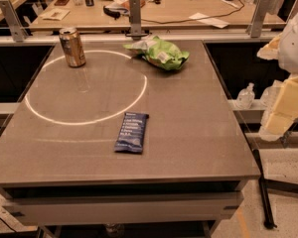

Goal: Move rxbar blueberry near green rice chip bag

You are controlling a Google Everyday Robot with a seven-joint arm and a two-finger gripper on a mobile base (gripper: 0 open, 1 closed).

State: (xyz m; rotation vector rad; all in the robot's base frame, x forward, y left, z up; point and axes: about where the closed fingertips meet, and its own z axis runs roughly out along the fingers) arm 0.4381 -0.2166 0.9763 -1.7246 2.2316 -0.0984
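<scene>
The rxbar blueberry (131, 132) is a flat dark blue wrapper with white text. It lies on the grey table (198, 133) a little in front of the middle. The green rice chip bag (160, 52) is a wrinkly light green bag with white patches and lies at the table's far edge, right of centre. The bar and the bag lie well apart. My gripper (284, 105) shows as white and pale yellow parts at the right edge of the view, off the table's right side and away from both things.
A bronze drink can (72, 46) stands upright at the table's far left. A bright ring of light lies on the left half of the tabletop. A small clear bottle (246, 96) stands on a ledge right of the table. A cluttered wooden bench (179, 6) runs behind.
</scene>
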